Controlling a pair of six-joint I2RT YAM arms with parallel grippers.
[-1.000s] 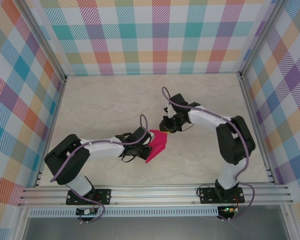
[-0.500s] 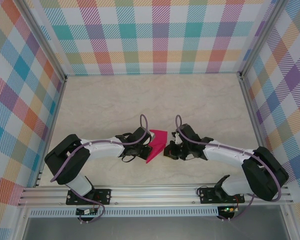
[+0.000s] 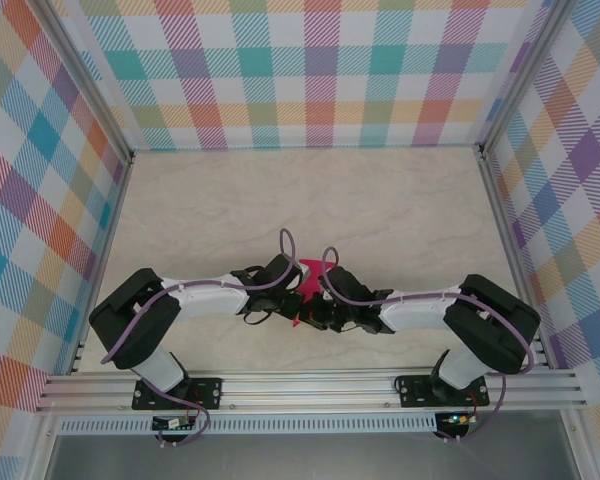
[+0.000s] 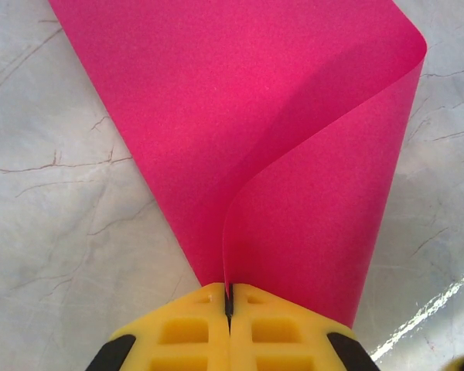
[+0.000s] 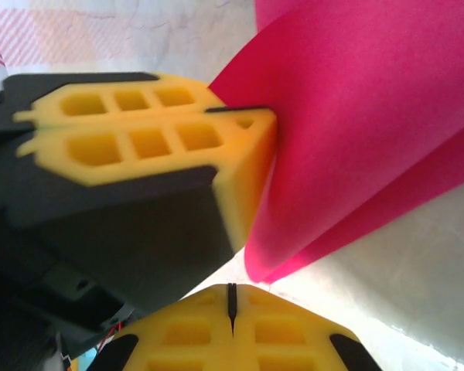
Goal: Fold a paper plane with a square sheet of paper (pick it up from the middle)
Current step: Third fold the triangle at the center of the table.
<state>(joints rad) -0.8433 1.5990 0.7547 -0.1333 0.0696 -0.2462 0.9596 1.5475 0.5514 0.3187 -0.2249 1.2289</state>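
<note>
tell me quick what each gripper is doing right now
left gripper: shut on the pink paper
right gripper: shut, holding nothing

1. Folded magenta paper: two layers, curved, lying over pale marbled table.
2. Left gripper: yellow pads clamped on paper's edge.
3. Right gripper: pads pressed together, just below paper's lower corner.

Overhead camera looks down on the table; both wrist cameras, apparently very close, share the paper.
</note>
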